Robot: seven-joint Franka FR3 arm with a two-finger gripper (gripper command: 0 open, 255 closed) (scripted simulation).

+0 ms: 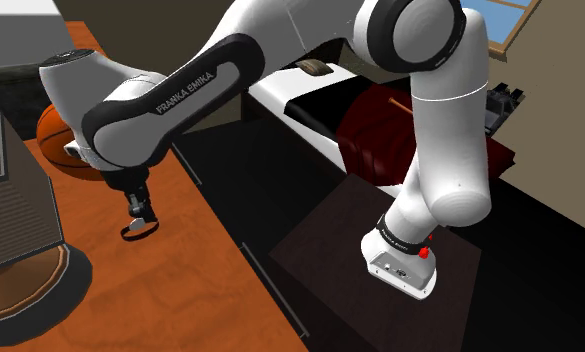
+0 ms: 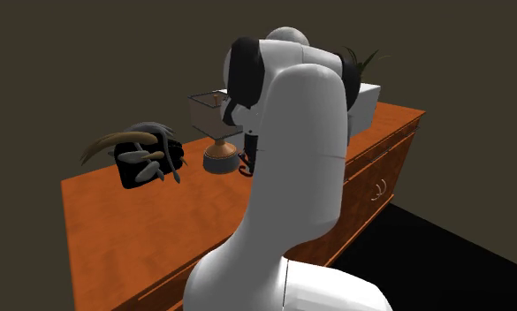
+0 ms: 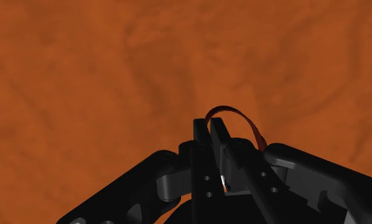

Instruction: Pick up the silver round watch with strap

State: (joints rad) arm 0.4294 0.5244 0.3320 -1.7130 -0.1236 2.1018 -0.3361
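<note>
Built of glossy white rounded links (image 1: pixel 445 150) and dark joints (image 1: pixel 130 125), lettered FRANKA EMIKA (image 1: pixel 192 90), with a red button (image 1: pixel 423 253) and an all-black screw-studded gripper (image 3: pixel 210 127).

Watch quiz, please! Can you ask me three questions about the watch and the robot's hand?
1. True or false: the gripper is shut on the watch by its strap.
2. What colour is the table? A green, B orange-brown, C blue.
3. Fill in: in the shoulder view, beyond the gripper lies an orange ____.
Key: 1 true; 2 B; 3 ball.
</note>
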